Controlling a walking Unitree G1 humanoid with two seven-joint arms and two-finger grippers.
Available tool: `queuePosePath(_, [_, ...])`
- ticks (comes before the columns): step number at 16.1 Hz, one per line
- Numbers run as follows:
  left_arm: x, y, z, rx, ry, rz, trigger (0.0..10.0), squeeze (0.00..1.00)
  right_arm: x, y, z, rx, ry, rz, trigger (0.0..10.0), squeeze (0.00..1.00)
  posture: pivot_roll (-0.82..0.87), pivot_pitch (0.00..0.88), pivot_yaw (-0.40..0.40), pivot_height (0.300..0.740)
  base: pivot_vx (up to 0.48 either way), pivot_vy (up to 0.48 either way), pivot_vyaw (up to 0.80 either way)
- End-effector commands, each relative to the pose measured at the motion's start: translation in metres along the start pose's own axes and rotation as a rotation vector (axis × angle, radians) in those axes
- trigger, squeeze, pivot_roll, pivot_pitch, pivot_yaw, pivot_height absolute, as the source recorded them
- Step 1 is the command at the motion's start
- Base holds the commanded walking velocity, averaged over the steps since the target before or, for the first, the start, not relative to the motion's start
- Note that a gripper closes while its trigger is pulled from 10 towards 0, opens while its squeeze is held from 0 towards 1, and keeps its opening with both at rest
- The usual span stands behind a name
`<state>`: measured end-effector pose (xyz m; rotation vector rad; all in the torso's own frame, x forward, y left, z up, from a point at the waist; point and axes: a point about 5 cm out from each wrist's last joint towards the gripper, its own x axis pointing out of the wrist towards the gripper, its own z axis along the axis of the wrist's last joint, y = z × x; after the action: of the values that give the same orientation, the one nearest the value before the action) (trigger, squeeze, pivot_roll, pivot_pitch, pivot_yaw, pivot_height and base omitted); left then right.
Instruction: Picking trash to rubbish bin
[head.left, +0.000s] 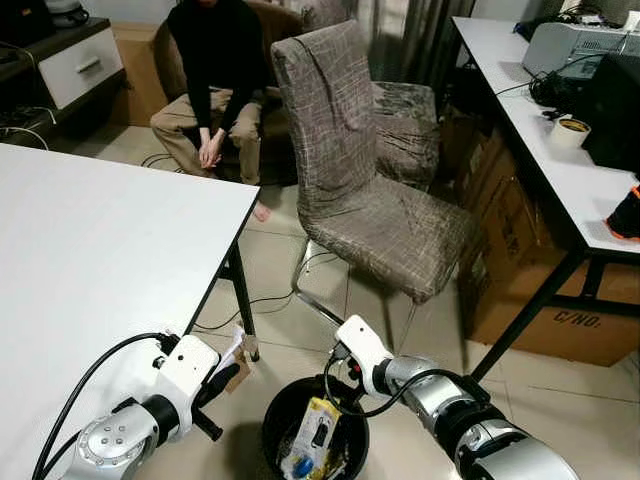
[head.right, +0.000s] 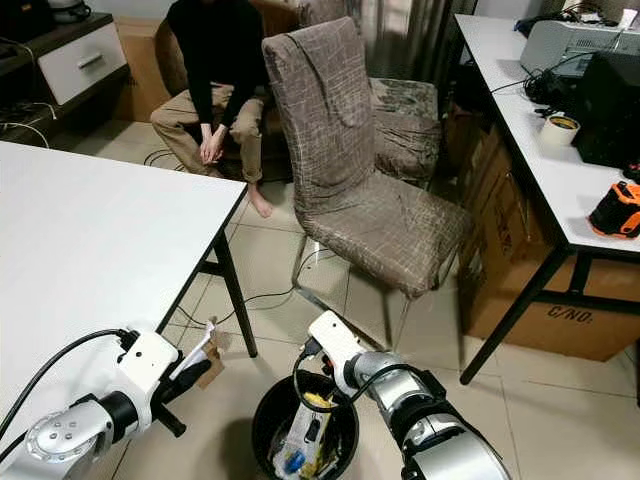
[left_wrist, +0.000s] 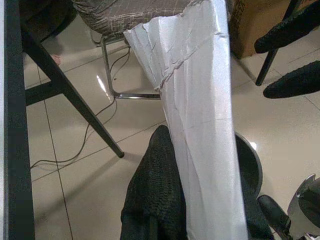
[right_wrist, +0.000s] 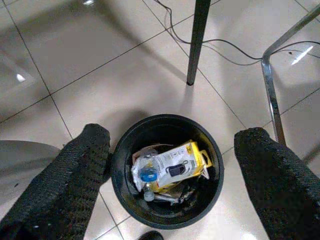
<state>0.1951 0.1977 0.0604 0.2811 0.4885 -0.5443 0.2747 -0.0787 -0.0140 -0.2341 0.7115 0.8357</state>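
Both grippers near bin rim; floor bare

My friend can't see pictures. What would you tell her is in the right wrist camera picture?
The right gripper hangs open over a round black rubbish bin on a shiny tiled floor, one black finger on each side. Inside the bin lie a yellow and white package and a blue bottle cap. A black table leg stands behind it.

Bin (black) on tiled floor
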Motion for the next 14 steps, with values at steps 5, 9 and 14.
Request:
queuePosePath(5, [0.038, -0.007, -0.02, -0.182, 0.022, 0.117, 10.0, 0.0, -0.022, -0.014, -0.004, 0.071, -0.23, -0.091, 10.0, 0.91, -0.06, 0.0, 0.012, 0.74, 0.0, 0.0, 0.0])
queuePosePath(9, [0.067, -0.02, -0.032, -0.178, 0.067, 0.052, 10.0, 0.0, -0.062, 0.002, -0.035, 0.008, -0.314, -0.133, 10.0, 0.0, -0.11, 0.009, 0.04, 0.74, 0.0, 0.0, 0.0])
queuePosePath(14, [0.112, -0.045, -0.016, -0.092, 0.044, -0.066, 10.0, 0.0, -0.117, 0.021, -0.021, -0.034, -0.358, -0.118, 10.0, 0.0, -0.16, 0.016, 0.032, 0.74, 0.0, 0.0, 0.0])
